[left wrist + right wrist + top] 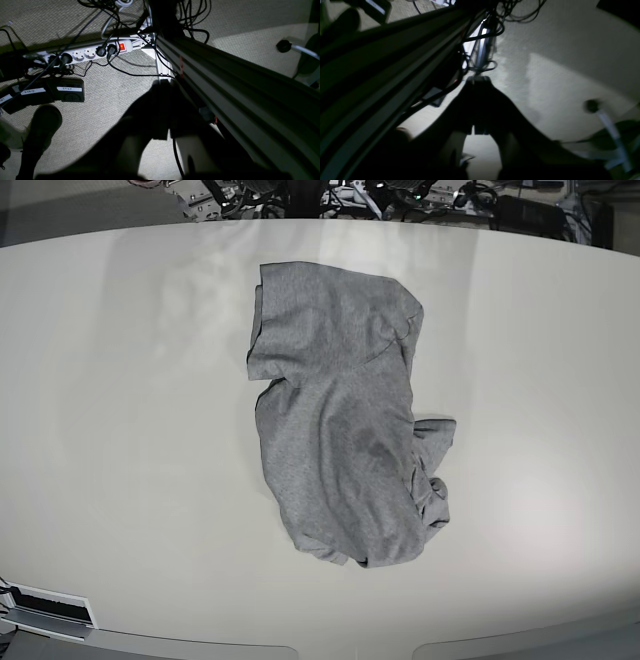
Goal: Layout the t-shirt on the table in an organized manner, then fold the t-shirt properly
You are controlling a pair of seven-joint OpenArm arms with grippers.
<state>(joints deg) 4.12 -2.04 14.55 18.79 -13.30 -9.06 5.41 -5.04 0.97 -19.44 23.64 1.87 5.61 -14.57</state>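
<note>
The heather-grey t-shirt (340, 430) lies crumpled in the middle of the glossy off-white table (120, 430), bunched and folded over itself at its lower right. No lettering shows. Both arms appear dimly at the top edge of the base view. Both wrist views look down at the carpeted floor beside the table's frame. My left gripper (165, 83) is a dark silhouette with its jaws together and nothing between them. My right gripper (478, 78) is also dark and shut, holding nothing. Both hang below table level, away from the shirt.
An aluminium frame beam (237, 82) runs next to both grippers. A white power strip (87, 52) with tangled cables, a black box labelled STOP (71, 91) and a dark shoe (42, 125) lie on the carpet. A chair caster (591, 105) stands to the right.
</note>
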